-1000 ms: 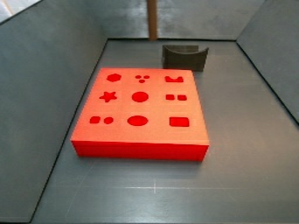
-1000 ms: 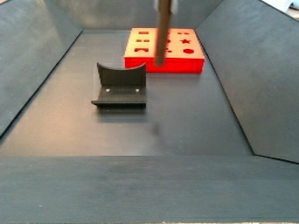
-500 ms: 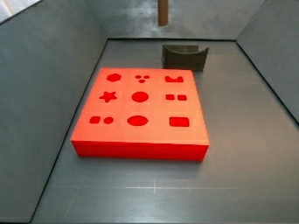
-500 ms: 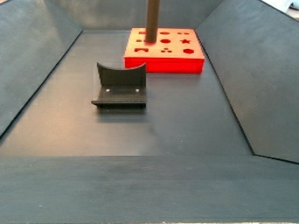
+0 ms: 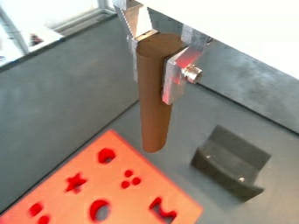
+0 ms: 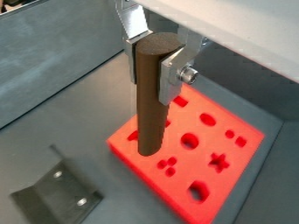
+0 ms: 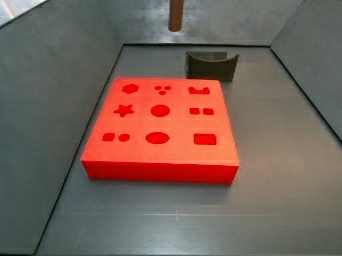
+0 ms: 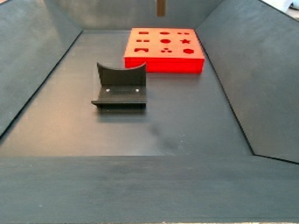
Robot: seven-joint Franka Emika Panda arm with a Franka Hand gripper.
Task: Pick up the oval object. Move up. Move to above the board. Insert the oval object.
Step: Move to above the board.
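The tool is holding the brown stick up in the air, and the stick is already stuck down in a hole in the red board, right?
Not quite. The tool does hold the oval object up in the air, but it is not in any hole. In both wrist views its lower end hangs free above the board, and in a side view only its tip shows high over the board, whose holes are all empty.

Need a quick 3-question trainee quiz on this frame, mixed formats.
1. True or false: the gripper is shut on the brown peg.
2. Multiple choice: the peg's lower end is A) inside a hole, B) hanging in the air, C) resting on the floor.
3. Fill in: in a side view, the dark fixture stands apart from the red ____.

Key: 1 true; 2 B; 3 board.
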